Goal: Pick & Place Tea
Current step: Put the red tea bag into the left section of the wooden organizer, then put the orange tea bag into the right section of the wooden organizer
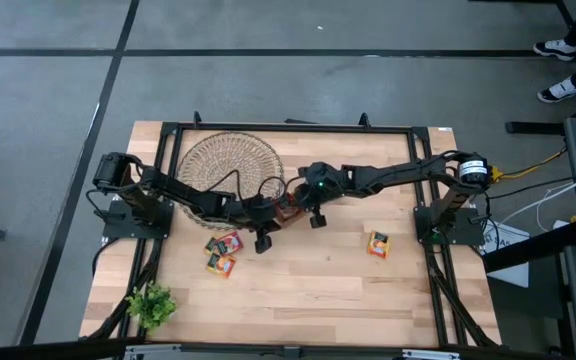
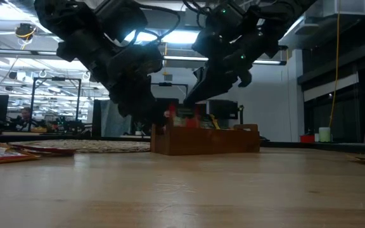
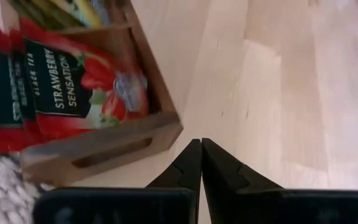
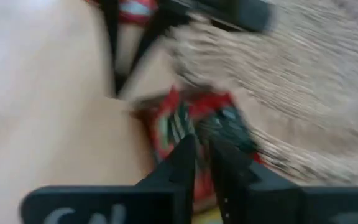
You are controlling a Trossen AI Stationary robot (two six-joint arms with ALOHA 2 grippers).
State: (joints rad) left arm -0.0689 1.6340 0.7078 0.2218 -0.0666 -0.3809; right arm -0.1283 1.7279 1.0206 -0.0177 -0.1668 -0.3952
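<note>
Red tea sachets (image 3: 67,87) stand upright in the end compartment of the wooden tray (image 3: 104,152), with yellow-green ones in the compartment behind it. The tray (image 1: 288,207) sits beside the wicker dish (image 1: 230,165). My left gripper (image 3: 201,146) is shut, its tips a little above the table just off the tray's end wall, and I see no touch. My right gripper (image 4: 202,152) comes down from above onto the red sachets (image 4: 185,124) in the tray. In the low view it hangs over the tray (image 2: 204,139). Four more sachets lie flat on the table (image 1: 225,243) (image 1: 220,264) (image 1: 378,243). My right gripper has its fingers (image 4: 185,158) almost together on the upper edge of a red sachet (image 4: 194,127), coming from above and pointing down. The sachet is among the others standing in the tray. Blur hides the exact place of contact.
A small green plant (image 1: 151,305) stands at the near left corner. A black frame (image 1: 288,128) runs around the table's edges. Open wood lies between the tray and the near edge, and to the right around the lone orange sachet.
</note>
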